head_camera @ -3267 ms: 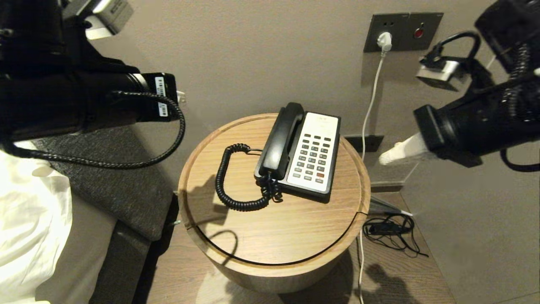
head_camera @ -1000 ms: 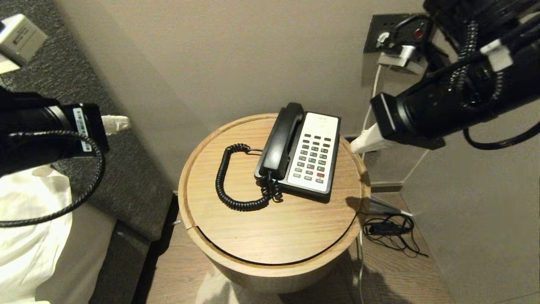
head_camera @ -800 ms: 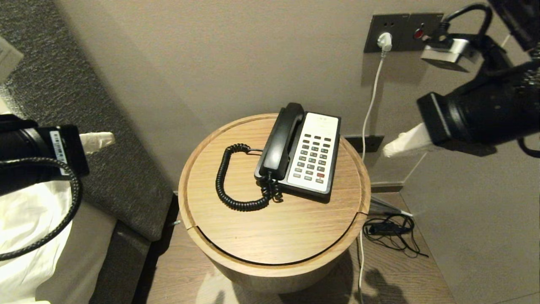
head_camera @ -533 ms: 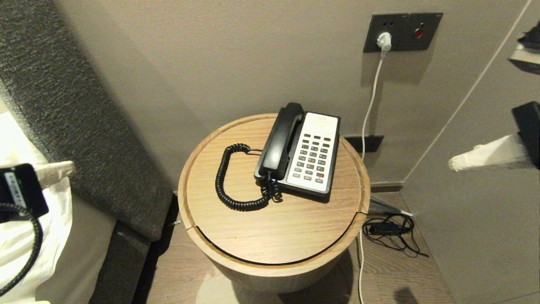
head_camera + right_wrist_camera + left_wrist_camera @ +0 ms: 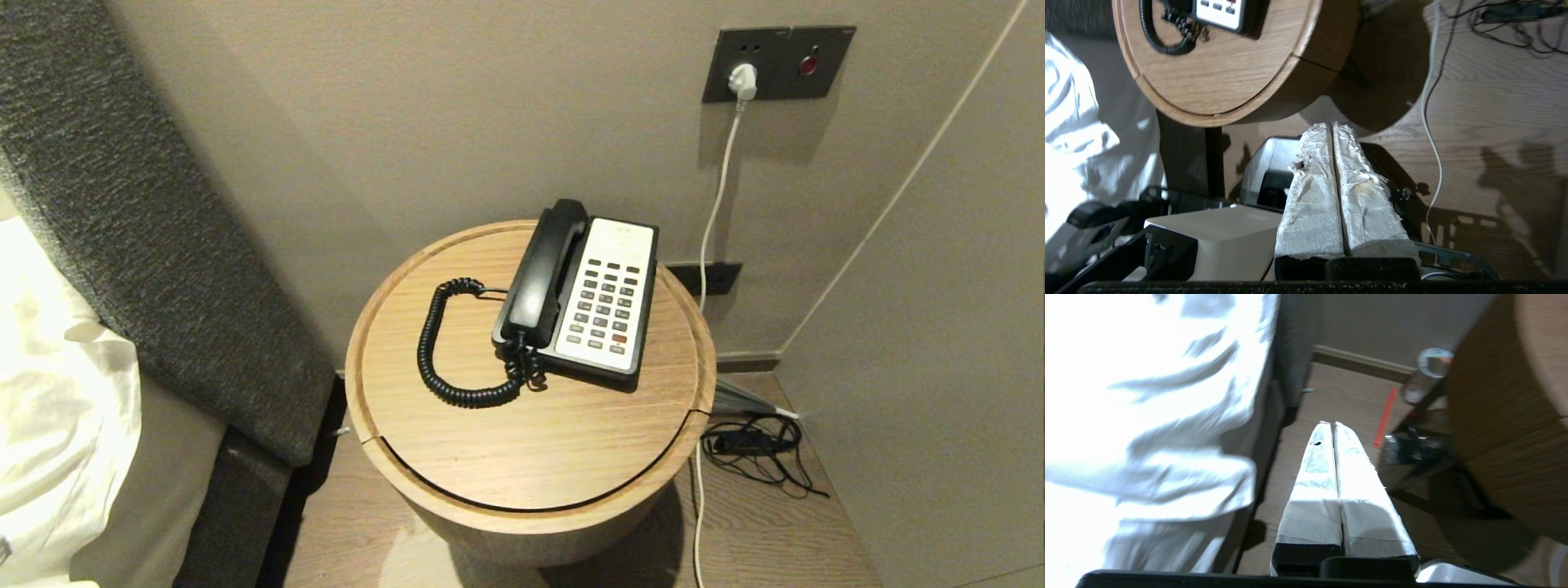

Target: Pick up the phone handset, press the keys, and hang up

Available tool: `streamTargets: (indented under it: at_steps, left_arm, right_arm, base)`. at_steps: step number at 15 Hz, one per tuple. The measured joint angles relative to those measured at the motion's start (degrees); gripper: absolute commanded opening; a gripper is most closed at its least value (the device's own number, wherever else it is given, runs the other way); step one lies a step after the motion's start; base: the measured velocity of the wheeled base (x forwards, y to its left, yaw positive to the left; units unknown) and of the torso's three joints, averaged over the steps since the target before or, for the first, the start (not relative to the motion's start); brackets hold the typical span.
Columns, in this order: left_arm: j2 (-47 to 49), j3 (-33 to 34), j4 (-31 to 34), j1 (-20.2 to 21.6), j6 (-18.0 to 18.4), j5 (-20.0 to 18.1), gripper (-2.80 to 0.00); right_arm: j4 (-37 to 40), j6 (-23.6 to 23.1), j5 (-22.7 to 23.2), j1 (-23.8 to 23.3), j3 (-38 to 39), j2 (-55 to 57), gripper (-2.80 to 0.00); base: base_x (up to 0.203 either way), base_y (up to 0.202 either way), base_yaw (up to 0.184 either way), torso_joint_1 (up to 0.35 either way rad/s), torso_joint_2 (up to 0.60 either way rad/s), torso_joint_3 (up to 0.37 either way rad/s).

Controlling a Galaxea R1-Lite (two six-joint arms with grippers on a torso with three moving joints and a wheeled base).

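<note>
A black and white desk phone (image 5: 606, 296) sits on the round wooden table (image 5: 531, 457). Its black handset (image 5: 540, 273) rests in the cradle on the phone's left side, with the coiled cord (image 5: 445, 359) looping over the tabletop. The grey keys (image 5: 602, 310) face up. Neither gripper shows in the head view. My left gripper (image 5: 1330, 424) is shut and empty, above table height over the floor between bed and table. My right gripper (image 5: 1331, 124) is shut and empty, above table height beside the table (image 5: 1220, 77); a corner of the phone (image 5: 1218, 12) shows there.
A bed with white linen (image 5: 57, 441) and a grey headboard (image 5: 139, 245) stands to the left. A wall socket (image 5: 780, 61) holds a white plug and cable (image 5: 718, 204). Black cables (image 5: 755, 449) lie on the floor at the right. The robot's base (image 5: 1216, 237) is below.
Both arms have drawn back out of the head view, the left toward the bed, the right toward the right edge. The phone and handset have not moved.
</note>
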Motion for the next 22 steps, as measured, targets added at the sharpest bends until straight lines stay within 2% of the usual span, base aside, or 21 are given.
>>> streamTargets:
  at_steps: [3,7,10,13,16,22]
  left_arm:
    - [-7.08,6.19,-0.03,3.20,0.80,-2.78,-2.80]
    - [-15.82,12.09,-0.33,3.82,3.69,-12.05,-2.80]
    - [-19.43,14.38,-3.71,3.74,4.41,-12.76,-2.80]
    - [-24.14,18.12,-5.88,3.71,7.42,-13.86,-2.80]
    - [-27.48,19.28,-6.07,3.71,8.36,-14.74,-2.80]
    - [-28.67,19.65,-6.10,3.71,8.46,-14.77,-2.80]
  right_arm:
    - [0.30,0.08,0.31,-2.14,0.58,-3.53,-2.80]
    - [0.90,0.94,0.37,-4.54,1.92,-8.18,-2.80]
    - [0.90,1.34,0.25,-6.01,3.83,-12.83,-2.80]
    - [1.39,2.26,-0.81,-7.47,5.75,-18.63,-2.80]
    - [2.95,4.91,-1.05,-12.05,8.16,-24.65,-2.80]
    - [1.85,-1.87,-1.75,-20.11,25.56,-44.14,-2.80]
  base:
    - [0.000,0.000,0.000,0.010,0.00,0.001]
    - [0.000,0.000,0.000,0.000,0.00,0.000]
    - [0.000,0.000,0.000,0.000,0.00,0.000]
    - [0.000,0.000,0.000,0.000,0.00,0.000]
    - [0.000,0.000,0.000,0.000,0.00,0.000]
    - [0.000,0.000,0.000,0.000,0.00,0.000]
